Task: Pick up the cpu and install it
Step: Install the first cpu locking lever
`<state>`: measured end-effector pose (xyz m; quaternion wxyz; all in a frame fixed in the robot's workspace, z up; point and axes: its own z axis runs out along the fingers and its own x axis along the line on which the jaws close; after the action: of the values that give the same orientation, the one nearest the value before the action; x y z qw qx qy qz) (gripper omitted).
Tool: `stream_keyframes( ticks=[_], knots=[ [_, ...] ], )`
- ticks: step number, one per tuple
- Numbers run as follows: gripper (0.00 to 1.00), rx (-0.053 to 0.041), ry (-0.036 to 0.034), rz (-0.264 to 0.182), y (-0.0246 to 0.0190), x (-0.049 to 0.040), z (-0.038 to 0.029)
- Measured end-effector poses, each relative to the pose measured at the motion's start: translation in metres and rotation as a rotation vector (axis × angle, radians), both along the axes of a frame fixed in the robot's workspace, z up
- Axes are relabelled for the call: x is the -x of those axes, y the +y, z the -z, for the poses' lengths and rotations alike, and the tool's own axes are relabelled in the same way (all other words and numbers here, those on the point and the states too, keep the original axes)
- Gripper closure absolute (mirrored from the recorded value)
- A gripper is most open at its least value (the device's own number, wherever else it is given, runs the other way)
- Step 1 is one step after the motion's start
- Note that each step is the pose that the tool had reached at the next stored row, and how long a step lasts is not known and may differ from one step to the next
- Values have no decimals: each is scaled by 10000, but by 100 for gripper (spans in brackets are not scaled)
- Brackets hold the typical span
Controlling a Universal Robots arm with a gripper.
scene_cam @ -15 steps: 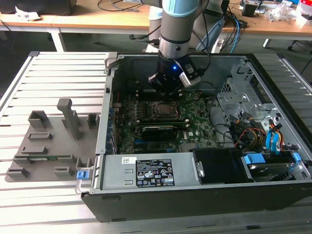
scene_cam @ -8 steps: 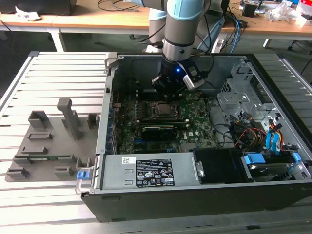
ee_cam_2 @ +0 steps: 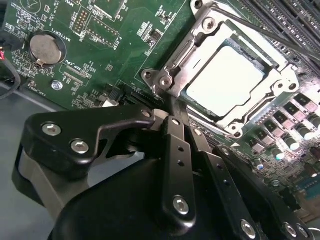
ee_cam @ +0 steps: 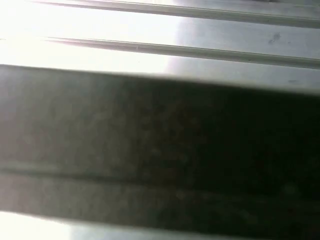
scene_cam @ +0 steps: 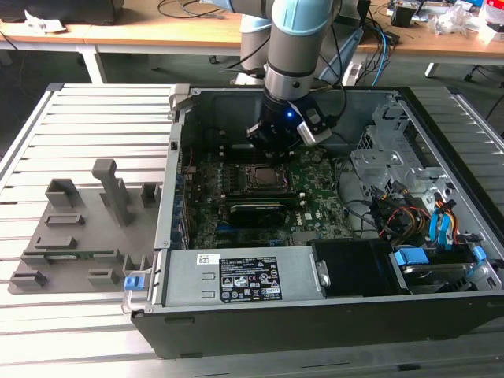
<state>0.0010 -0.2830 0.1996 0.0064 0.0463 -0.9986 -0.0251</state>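
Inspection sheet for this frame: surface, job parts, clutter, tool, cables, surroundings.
Surface: slatted metal table carrying an open PC case.
Job's things: cpu lies inside the socket frame on the motherboard; frame not closed over it.
Clutter: grey fixture tray on the exterior view's left.
Grippers: tool beside the socket frame's corner, over the board.
Cables: coloured bundle in the case, on the exterior view's right.
Surroundings: wooden bench behind, with cables.

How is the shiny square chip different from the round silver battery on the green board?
The cpu is square; the coin battery is round. The cpu looks bigger and sits inside a metal socket frame; the battery sits in a black round holder. Both are silvery, flat and lie on the green motherboard.
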Motion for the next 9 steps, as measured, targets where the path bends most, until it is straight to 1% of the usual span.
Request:
stream_keyframes(
  ticks=[2,3,4,6,8,9],
  knots=[
    [89,-13,-5,1,3,-2,-11],
    [89,-29,-14,-1,6,-4,-28],
    [89,-7,-5,-1,2,-2,-71],
    [89,-9,-10,-2,-4,-2,-93],
    [89,-7,-10,-1,-29,-1,-96],
    [89,-6,-9,-1,-50,-1,-96]
  ],
)
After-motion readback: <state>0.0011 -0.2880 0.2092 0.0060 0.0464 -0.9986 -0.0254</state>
